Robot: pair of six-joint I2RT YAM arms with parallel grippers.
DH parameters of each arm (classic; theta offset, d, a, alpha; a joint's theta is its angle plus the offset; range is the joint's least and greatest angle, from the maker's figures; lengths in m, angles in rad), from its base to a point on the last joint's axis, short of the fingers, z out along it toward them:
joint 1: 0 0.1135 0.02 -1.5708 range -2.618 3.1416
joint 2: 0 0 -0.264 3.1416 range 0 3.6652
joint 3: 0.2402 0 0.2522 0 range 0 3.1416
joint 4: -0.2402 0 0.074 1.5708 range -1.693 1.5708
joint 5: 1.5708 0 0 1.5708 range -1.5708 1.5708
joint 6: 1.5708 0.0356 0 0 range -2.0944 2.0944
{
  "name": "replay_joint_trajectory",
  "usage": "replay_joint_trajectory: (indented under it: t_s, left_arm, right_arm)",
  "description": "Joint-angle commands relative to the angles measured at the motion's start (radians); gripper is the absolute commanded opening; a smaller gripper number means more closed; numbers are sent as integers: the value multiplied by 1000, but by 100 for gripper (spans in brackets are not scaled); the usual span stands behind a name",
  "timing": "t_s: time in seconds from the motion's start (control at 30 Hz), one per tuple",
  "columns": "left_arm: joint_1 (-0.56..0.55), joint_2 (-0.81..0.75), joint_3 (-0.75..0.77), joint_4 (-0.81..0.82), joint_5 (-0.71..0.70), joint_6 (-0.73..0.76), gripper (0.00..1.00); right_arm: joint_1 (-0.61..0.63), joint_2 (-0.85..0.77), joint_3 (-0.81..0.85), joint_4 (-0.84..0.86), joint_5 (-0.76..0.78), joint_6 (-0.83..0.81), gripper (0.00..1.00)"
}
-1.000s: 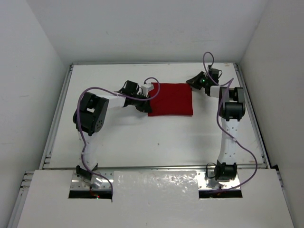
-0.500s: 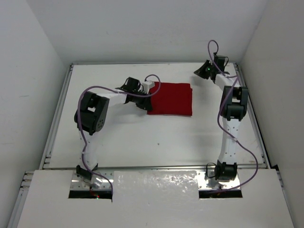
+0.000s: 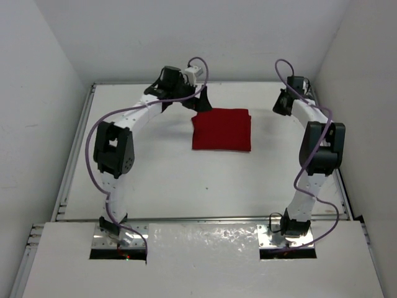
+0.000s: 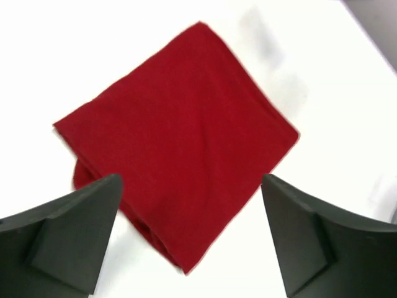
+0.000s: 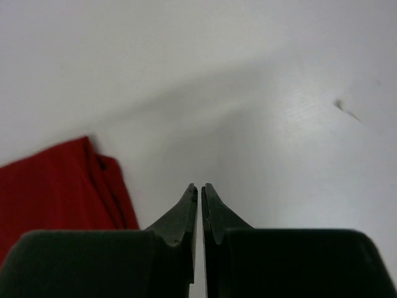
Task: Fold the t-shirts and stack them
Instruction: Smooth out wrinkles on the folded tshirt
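The plain dark red cloth t-shirt point(image 3: 221, 129) lies flat on the far middle part of the white table point(image 3: 186, 180), folded into a compact packet that is almost square. Its slightly longer side runs from left to right in the top view. In the left wrist view the t-shirt point(image 4: 180, 143) appears as a diamond, with one corner pointing toward the camera and the thicker layered edge on the lower left.

The left gripper point(image 3: 200, 101) hovers just beyond the far left corner of the packet. Its two black fingers point(image 4: 74, 223) are spread wide and nothing is between them, so the cloth is free. The right gripper point(image 3: 283, 104) is well apart on the right side, with its jaws pressed together and empty point(image 5: 200, 189). Only the red edge point(image 5: 56, 186) shows at the left of its view.

I judge the left arm is nearer for any further move, and it would come down on the near corner.
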State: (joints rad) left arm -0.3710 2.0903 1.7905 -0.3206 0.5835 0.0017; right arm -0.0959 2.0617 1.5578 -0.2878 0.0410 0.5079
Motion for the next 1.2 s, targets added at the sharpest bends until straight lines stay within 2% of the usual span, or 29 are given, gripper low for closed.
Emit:
replay_joint_trajectory:
  t_s: [0.0, 0.03, 0.07, 0.13, 0.17, 0.27, 0.37, 0.47, 0.7, 1.07, 1.17]
  left_arm:
    - [61, -127, 26, -34, -25, -28, 95]
    - [87, -174, 14, -28, -37, -35, 100]
    - [113, -194, -9, -23, -46, -39, 100]
    - [210, -246, -35, -32, -88, -36, 100]
    - [242, -263, -67, -37, -105, -22, 100]
    - [419, -325, -144, -54, -149, 13, 99]
    - [532, -343, -201, -109, -189, 79, 99]
    - [589, -377, -290, -132, -238, 136, 100]
    - [609, -420, -440, -123, -260, 161, 100]
    - [609, -435, -450, -126, -254, 161, 99]
    - [607, -446, -462, -118, -251, 162, 99]
  right_arm:
    - [-1, -130, -85, -60, 128, -97, 5]
    - [-2, -152, -103, -70, 149, -110, 11]
    - [-2, -169, -129, -82, 161, -139, 39]
    - [-4, -222, -149, -137, 195, -166, 65]
    - [-7, -242, -180, -155, 207, -170, 98]
    - [-25, -342, -279, -146, 217, -174, 99]
    - [-51, -428, -356, -146, 218, -169, 99]
    - [-61, -488, -407, -146, 229, -189, 99]
    - [-61, -537, -464, -202, 214, -201, 99]
    - [-61, -607, -542, -154, 177, -241, 99]
    - [-61, -663, -606, -70, 165, -261, 99]
